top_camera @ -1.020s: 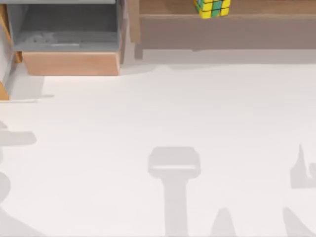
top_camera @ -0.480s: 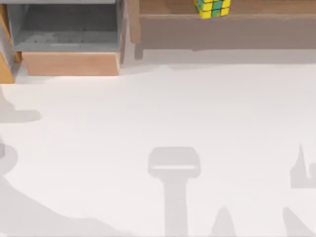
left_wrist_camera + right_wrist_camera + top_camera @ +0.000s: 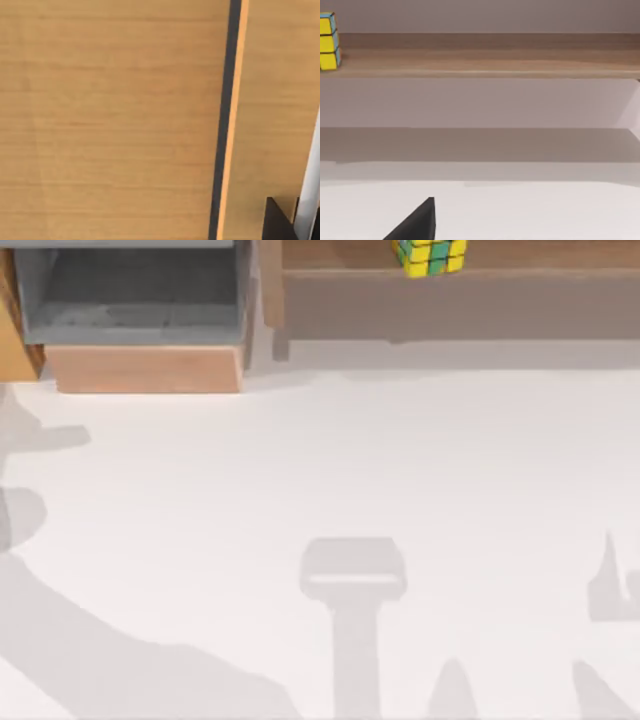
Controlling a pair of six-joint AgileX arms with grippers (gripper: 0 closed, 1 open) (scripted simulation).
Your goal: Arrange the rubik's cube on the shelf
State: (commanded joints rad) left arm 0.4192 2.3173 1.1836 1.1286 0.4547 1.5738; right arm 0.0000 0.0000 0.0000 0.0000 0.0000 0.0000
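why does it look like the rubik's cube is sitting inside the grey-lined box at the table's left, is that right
Not right. In the top view the rubik's cube sits on the long wooden shelf, to the right of the grey-lined box, not inside it.

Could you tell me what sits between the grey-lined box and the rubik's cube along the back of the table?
In the top view, between the box and the cube stands the shelf's upright wooden left end; nothing else lies there.
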